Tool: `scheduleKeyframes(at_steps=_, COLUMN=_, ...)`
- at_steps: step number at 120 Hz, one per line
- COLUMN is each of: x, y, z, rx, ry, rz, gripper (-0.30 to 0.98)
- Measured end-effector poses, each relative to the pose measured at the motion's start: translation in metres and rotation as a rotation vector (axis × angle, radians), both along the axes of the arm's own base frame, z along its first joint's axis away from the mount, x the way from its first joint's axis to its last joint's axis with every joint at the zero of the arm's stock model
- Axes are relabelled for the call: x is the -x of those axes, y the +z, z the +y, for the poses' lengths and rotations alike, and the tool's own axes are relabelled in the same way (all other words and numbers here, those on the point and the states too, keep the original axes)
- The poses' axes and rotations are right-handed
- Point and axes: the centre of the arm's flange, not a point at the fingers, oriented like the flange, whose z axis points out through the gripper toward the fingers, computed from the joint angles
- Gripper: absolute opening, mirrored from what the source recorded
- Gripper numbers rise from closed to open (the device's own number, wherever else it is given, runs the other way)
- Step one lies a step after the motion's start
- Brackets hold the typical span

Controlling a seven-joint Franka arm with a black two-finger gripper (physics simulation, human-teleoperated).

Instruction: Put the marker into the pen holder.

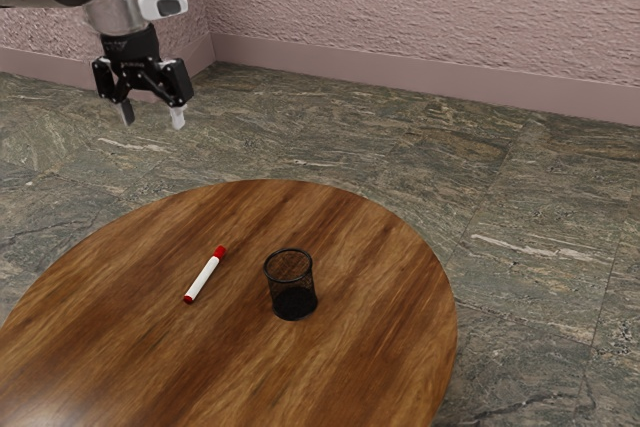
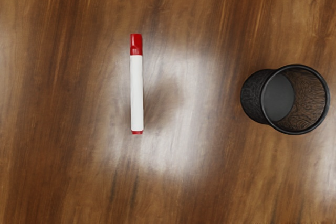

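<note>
High in the exterior view's upper left, the gripper (image 1: 151, 117) is open, its two fingers wide apart with nothing between them, well above the tabletop. A white marker with red ends (image 1: 204, 276) lies flat on the round wooden table. The black mesh pen holder (image 1: 291, 285) stands upright a short way from it, toward the exterior view's right. From the hand's camera, the marker (image 2: 136, 90) and the pen holder (image 2: 268, 98) are seen from above, apart from each other. Nothing shows inside the holder.
The round brown table (image 1: 370, 347) has a curved edge, with bare wood around both objects. Beyond it lie a grey-green stone floor (image 1: 540, 237) and a pink textured wall (image 1: 430, 7).
</note>
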Motion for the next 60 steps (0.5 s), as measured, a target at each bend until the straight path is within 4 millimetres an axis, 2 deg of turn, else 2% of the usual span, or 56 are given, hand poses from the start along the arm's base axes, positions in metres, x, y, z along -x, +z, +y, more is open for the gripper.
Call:
scheduleKeyframes(at_steps=12, x=-0.001, y=-0.006, z=-0.017, rx=0.000, ry=-0.032, rz=0.008, gripper=0.69)
scheduleKeyframes(at_steps=18, x=0.011, y=-0.023, z=-0.023, rx=0.003, ry=-0.043, rz=0.038, gripper=0.69)
scheduleKeyframes(at_steps=23, x=0.025, y=-0.052, z=-0.019, rx=0.008, ry=-0.036, rz=0.086, gripper=0.68)
scheduleKeyframes(at_steps=30, x=0.043, y=-0.101, z=0.003, rx=0.021, ry=0.010, rz=0.154, gripper=0.68)
scheduleKeyframes(at_steps=36, x=0.054, y=-0.132, z=0.019, rx=0.031, ry=0.046, rz=0.184, gripper=0.69)
scheduleKeyframes(at_steps=44, x=0.067, y=-0.172, z=0.032, rx=0.042, ry=0.077, rz=0.215, gripper=0.69)
scheduleKeyframes(at_steps=54, x=0.061, y=-0.233, z=0.039, rx=0.044, ry=0.104, rz=0.266, gripper=0.69)
scheduleKeyframes(at_steps=60, x=0.050, y=-0.254, z=0.043, rx=0.040, ry=0.113, rz=0.262, gripper=0.69)
